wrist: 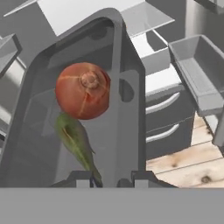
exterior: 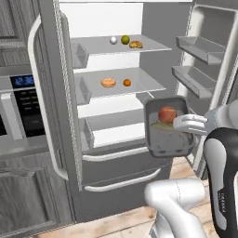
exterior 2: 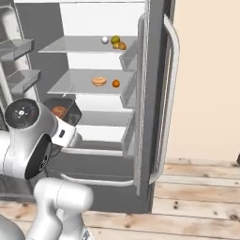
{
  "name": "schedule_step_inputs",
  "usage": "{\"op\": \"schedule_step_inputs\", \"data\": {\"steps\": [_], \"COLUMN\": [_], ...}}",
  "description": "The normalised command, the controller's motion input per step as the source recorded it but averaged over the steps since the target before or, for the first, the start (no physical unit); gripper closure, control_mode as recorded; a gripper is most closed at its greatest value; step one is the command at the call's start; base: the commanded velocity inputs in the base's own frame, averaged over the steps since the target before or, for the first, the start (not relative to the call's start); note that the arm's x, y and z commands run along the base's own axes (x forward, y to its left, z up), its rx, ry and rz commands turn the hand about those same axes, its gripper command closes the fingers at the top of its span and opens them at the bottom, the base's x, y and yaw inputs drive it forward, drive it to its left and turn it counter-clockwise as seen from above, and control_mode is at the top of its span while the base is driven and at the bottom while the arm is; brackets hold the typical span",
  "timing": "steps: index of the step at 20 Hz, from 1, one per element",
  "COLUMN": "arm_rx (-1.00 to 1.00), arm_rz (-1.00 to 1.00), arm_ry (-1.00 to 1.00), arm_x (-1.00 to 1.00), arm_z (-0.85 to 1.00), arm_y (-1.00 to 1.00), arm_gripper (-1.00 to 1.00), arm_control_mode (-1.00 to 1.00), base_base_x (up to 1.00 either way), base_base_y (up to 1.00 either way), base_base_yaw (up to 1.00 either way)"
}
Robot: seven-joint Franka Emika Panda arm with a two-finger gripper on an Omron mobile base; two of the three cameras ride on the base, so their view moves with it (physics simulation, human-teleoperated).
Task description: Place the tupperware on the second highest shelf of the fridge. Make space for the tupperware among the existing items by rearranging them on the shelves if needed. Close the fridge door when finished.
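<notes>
the gripper (exterior: 185, 124) is clamped on the right rim of the tupperware (exterior: 168, 128), held tilted before the open fridge (exterior: 111, 18), at five o'clock below the second highest shelf (exterior: 139, 86). it looks stiff, light and slick, and its loose fruit could roll, so a firm rim pinch seems wise.

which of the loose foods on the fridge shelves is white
The small ball at the left end of the top shelf. The fruit beside it is yellow-green, the pastry brown; the two foods below are orange and tan.
</notes>
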Motion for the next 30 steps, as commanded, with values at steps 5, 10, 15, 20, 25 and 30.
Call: {"op": "schedule_step_inputs", "data": {"steps": [5, 10, 15, 20, 25, 30], "arm_rx": [0.0, 0.0, 0.0, 0.0, 0.0, -0.06], "arm_rz": [0.0, 0.0, 0.0, 0.0, 0.0, 0.0], "arm_ry": [0.0, 0.0, 0.0, 0.0, 0.0, 0.0], "arm_x": [0.0, 0.0, 0.0, 0.0, 0.0, 0.25], "arm_z": [0.0, 0.0, 0.0, 0.0, 0.0, -0.4], "arm_y": [0.0, 0.0, 0.0, 0.0, 0.0, 0.25], "arm_gripper": [1.0, 1.0, 1.0, 1.0, 1.0, 1.0], "arm_control_mode": [1.0, 1.0, 1.0, 1.0, 1.0, -1.0], "base_base_x": [0.61, 0.62, 0.72, 0.75, 0.63, 0.0], "base_base_y": [-0.09, 0.0, 0.0, 0.02, 0.11, 0.0], "base_base_yaw": [0.13, 0.0, -0.01, -0.01, -0.01, 0.0]}}
